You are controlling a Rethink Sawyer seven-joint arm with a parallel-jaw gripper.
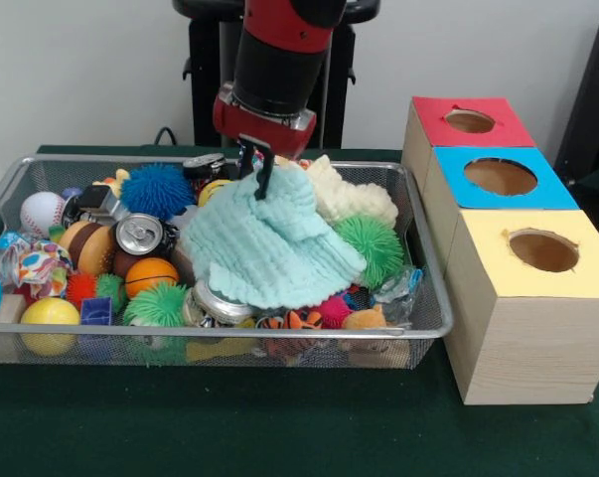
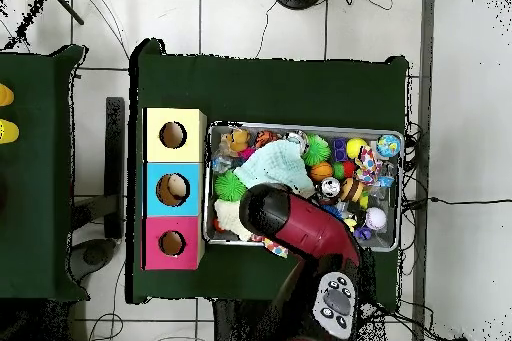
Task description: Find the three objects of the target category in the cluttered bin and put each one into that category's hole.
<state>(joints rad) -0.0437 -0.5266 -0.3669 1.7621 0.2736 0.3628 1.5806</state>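
The black gripper (image 1: 260,171) is at the top of the soft mint-green cloth (image 1: 269,248), which is hanging just below it in the silver wire-mesh bin (image 1: 430,288).

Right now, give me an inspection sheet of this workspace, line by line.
Surface: dark green table cloth, bare in front of the basket.
Job's things: wire-mesh basket packed full; three wooden boxes beside it, with yellow top, blue top and red top, each with a round hole.
Clutter: mint green cloth draped on top; blue spiky ball, green spiky ball, baseball, soda can, orange ball, yellow ball.
Tool: tool low at the cloth's upper edge; open or shut cannot be told.
Cables: several on the tiled floor.
Surroundings: second green table to one side.
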